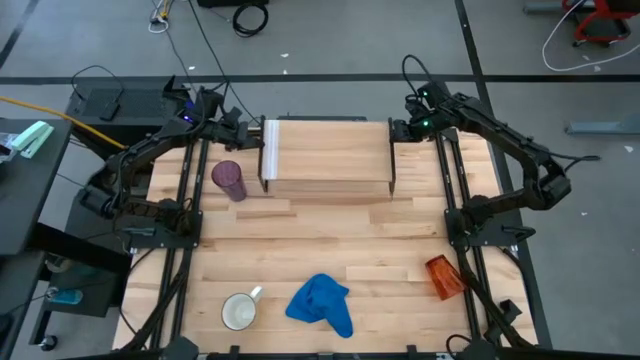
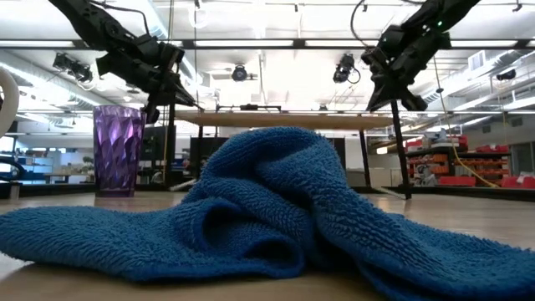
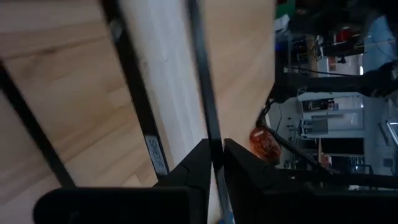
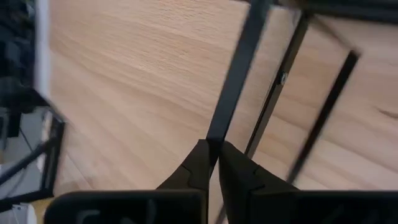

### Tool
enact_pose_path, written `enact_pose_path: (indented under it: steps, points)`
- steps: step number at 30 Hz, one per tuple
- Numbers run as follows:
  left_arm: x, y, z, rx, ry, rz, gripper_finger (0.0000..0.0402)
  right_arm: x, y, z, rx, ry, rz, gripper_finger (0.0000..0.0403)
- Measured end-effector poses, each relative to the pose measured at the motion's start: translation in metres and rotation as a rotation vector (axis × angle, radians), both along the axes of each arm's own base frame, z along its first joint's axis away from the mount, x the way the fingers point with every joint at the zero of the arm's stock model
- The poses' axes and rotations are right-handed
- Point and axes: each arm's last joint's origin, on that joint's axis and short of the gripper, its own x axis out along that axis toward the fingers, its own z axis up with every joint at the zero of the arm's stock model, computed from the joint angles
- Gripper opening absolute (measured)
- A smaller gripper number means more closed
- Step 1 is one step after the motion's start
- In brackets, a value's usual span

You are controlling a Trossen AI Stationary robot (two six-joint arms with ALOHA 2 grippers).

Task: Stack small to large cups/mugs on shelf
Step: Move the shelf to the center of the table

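Observation:
The shelf (image 1: 325,155), a light-wood board on thin black legs, stands at the table's far middle, with a white strip (image 1: 268,150) on its left end. My left gripper (image 1: 250,135) is shut on that end's black frame. My right gripper (image 1: 398,130) is shut on the right end's frame. The purple cup (image 1: 230,180) stands upright just left of the shelf. The white mug (image 1: 240,310) stands upright near the front edge. The orange cup (image 1: 443,277) lies on its side at the right. My left gripper pinches a thin black frame bar (image 3: 210,146) at the shelf's left end, beside the white strip, between its two fingers (image 3: 198,165). It comes from the table's left, slanting down. The legs still stand on the table. My right gripper pinches a thin black frame bar (image 4: 217,134) at the shelf's right end between its two fingers (image 4: 200,163). It comes from the table's right, slanting down, and the bar runs on past the fingertips.
A crumpled blue cloth (image 1: 322,303) lies near the front edge, between the mug and the orange cup. It fills the foreground of the low view (image 2: 276,209). Bare tabletop (image 1: 330,235) lies between the shelf and the cloth.

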Motion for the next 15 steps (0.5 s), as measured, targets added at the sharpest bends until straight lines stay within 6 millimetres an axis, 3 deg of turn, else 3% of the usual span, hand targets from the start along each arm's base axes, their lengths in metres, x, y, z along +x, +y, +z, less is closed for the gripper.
enact_pose_path:
  steps: [6,15]
  points:
    - [0.006,-0.008,0.0,-0.005,0.002,-0.057,0.0036,-0.005,0.014,0.012,-0.004,-0.024,0.011,0.0021]
    - [0.017,-0.016,0.004,-0.023,0.005,-0.085,0.0034,0.005,0.033,0.02,0.046,-0.081,0.061,0.0015]
